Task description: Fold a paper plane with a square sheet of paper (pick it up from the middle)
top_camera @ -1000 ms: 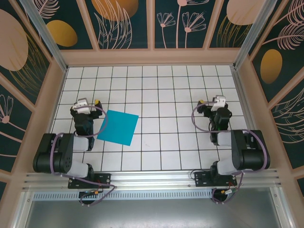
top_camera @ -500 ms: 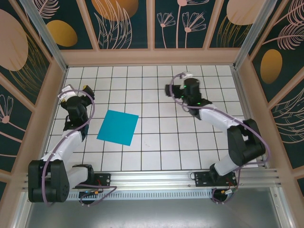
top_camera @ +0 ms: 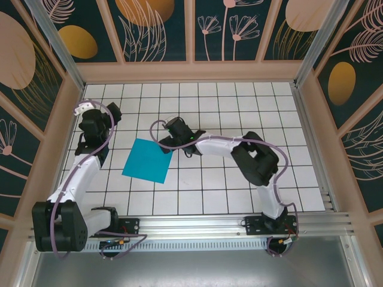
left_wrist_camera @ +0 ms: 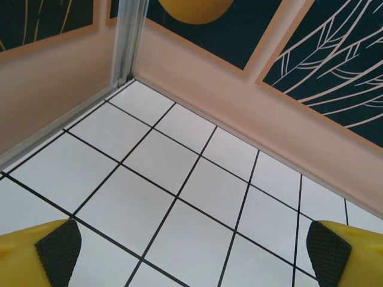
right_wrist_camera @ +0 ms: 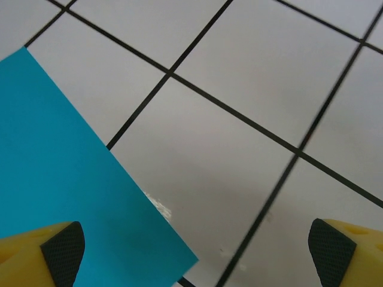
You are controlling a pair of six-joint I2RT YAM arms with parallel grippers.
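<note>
The square sheet of paper (top_camera: pixel 148 160) lies flat and uncreased on the white grid table, left of centre. Its teal corner (right_wrist_camera: pixel 60 179) fills the lower left of the right wrist view. My right gripper (top_camera: pixel 169 139) reaches far left across the table and hovers open over the sheet's far right corner. In its own view the right gripper (right_wrist_camera: pixel 191 251) has wide jaws, one pad (right_wrist_camera: pixel 63 251) over the paper and the other over bare tile. My left gripper (top_camera: pixel 94 115) is open near the far left corner, away from the sheet. The left gripper (left_wrist_camera: pixel 191 251) holds nothing. No paper plane is in view.
Wooden side walls (top_camera: pixel 60 125) and a back wall (top_camera: pixel 191 72) enclose the table. A metal corner post (left_wrist_camera: pixel 128 42) stands close ahead of the left gripper. The right arm's links (top_camera: pixel 251 152) stretch across the table's middle.
Both arms have unfolded from near their bases. The right gripper swung far out and then left to the sheet's corner. The left gripper rose near the far left corner. The paper stayed put.
</note>
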